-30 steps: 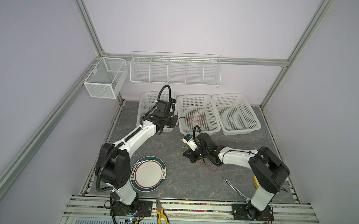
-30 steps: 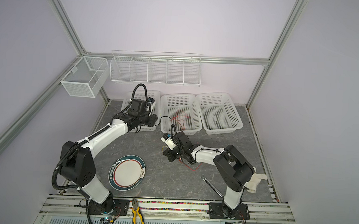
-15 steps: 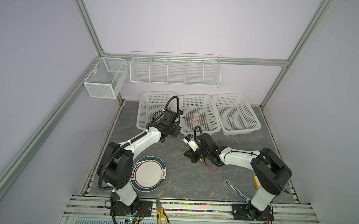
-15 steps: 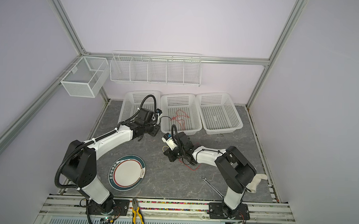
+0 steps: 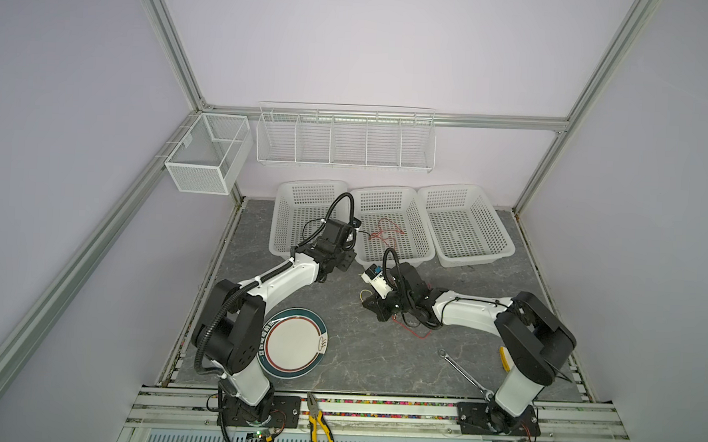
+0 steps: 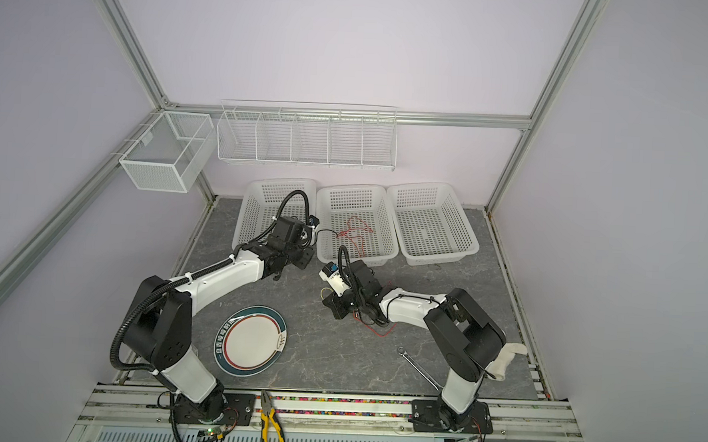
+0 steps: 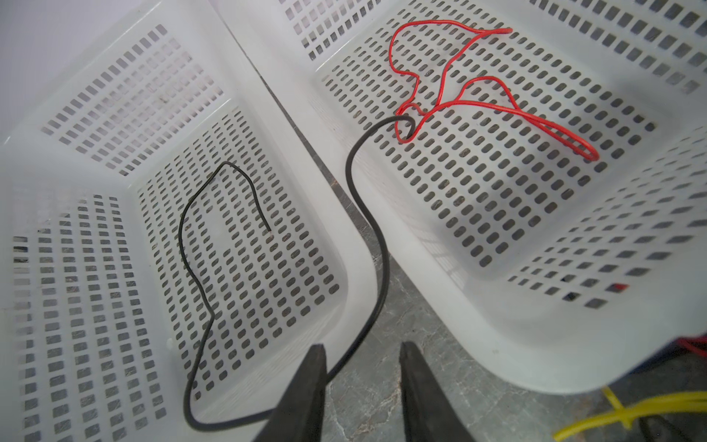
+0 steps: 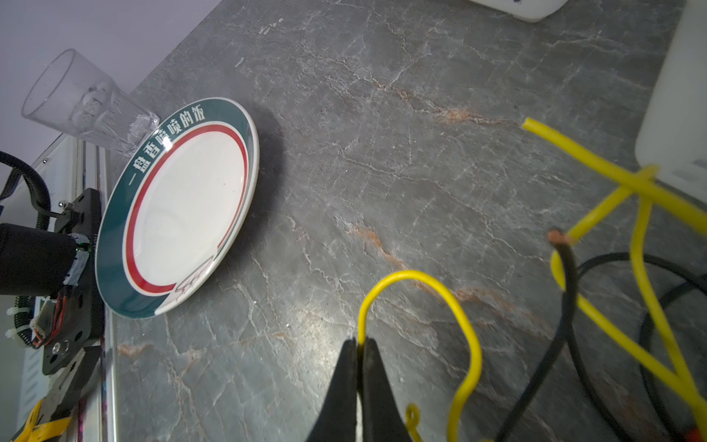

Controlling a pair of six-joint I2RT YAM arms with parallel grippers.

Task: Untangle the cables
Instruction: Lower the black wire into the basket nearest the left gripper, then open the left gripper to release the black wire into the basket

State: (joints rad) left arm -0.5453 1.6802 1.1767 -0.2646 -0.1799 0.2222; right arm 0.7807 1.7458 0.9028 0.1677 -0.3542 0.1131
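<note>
Black cable (image 7: 385, 268) trails from its basket (image 7: 237, 88), hooking the red cable (image 7: 489, 105); your left gripper (image 7: 362, 346) gapes, your right gripper (image 8: 359, 342) pinches the yellow cable (image 8: 413, 272), so the tangle looks far from undone.

Tabletop (image 8: 421, 114): grey stone look w/ pale and rusty veins, smooth, low sheen. Baskets (image 7: 535, 356): white plastic, smooth, semi-gloss, perforated. Red cable (image 7: 554, 132), yellow cable (image 8: 405, 272), black cable (image 7: 378, 241): plastic insulation, smooth, glossy. A black cut end (image 8: 556, 235) shows bare copper. Plate (image 8: 111, 245): glazed ceramic, very glossy. Glass (image 8: 80, 99): clear, shiny. Rack (image 5: 344, 138): thin metal wire w/ white coat. Frame (image 5: 494, 122): aluminium, matt silver. Wrench (image 5: 463, 371): bright polished metal. Cloth (image 6: 507, 355): white, soft, matt.
</note>
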